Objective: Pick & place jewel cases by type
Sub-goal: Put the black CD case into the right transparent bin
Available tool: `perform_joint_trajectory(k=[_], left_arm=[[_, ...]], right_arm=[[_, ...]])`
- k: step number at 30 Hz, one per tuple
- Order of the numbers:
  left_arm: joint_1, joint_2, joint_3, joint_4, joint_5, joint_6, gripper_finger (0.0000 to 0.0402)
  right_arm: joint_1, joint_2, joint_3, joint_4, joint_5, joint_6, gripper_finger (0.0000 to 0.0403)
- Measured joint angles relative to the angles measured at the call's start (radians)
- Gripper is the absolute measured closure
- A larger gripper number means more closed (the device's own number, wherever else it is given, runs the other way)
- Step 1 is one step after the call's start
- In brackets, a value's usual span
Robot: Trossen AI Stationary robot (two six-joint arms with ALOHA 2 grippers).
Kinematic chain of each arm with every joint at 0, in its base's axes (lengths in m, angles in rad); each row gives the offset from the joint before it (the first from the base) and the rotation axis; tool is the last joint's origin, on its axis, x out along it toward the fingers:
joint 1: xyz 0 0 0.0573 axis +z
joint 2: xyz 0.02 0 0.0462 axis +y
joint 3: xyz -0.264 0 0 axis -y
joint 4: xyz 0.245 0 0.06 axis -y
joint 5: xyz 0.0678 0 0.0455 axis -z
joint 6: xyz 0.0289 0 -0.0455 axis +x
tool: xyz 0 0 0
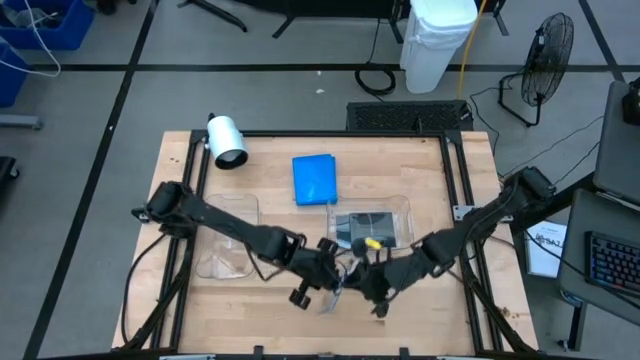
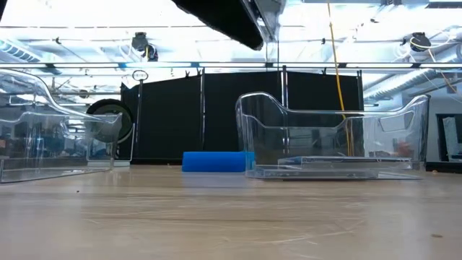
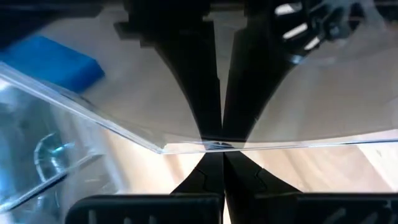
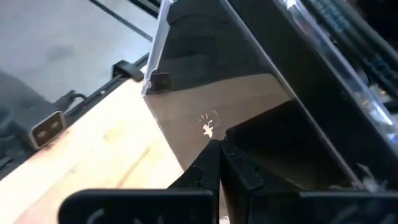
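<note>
Wooden table [image 1: 200, 300]: both grippers meet near the right tray [image 1: 400, 210], left gripper [image 3: 221, 144] and right gripper [image 4: 217, 149] each clamped on one translucent jewel case [image 3: 298, 99].

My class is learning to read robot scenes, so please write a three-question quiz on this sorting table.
1. True or false: the bright blue square plastic jewel cases lie inside a clear tray.
2. What lies in the clear rounded-corner plastic tray on the right arm's side? A) dark translucent jewel cases B) blue cases C) nothing
3. Fill in: the left gripper and the right gripper are each ____ on the edge of a translucent plastic jewel case.

Key: 1 false, they lie on the bare wooden table; 2 A; 3 shut.
</note>
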Motion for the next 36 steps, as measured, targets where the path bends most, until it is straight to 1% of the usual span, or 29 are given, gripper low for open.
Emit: perform_joint_trajectory(k=[4,7,13,16,19,23,28,36], left_arm=[[0.055,-0.043,0.001,-0.012,0.004,0.028,0.04],[0.11,-0.063,0.001,-0.009,0.047,0.052,0.04],[0.227,-0.065,0.001,0.03,0.102,0.097,0.04],[0.286,-0.063,0.001,0.059,0.117,0.101,0.04],[0.327,-0.063,0.001,0.089,0.142,0.099,0.04],[0.356,-0.063,0.001,0.09,0.16,0.095,0.0401],[0.375,-0.033,0.005,0.093,0.161,0.072,0.0401],[0.414,0.059,0.005,0.142,0.175,0.046,0.0399]], right_arm=[[-0.052,-0.065,0.0,-0.058,-0.005,0.002,0.0403],[-0.093,-0.114,0.0,-0.123,-0.003,0.015,0.0403],[-0.176,-0.196,0.0,-0.268,0.0,0.058,0.0403],[-0.22,-0.22,-0.001,-0.333,0.013,0.072,0.0403],[-0.263,-0.232,-0.002,-0.389,0.003,0.086,0.0403],[-0.317,-0.238,-0.033,-0.405,-0.012,0.09,0.0403],[-0.38,-0.241,-0.072,-0.409,-0.084,0.106,0.0403],[-0.479,-0.241,-0.16,-0.401,-0.083,0.111,0.0403]])
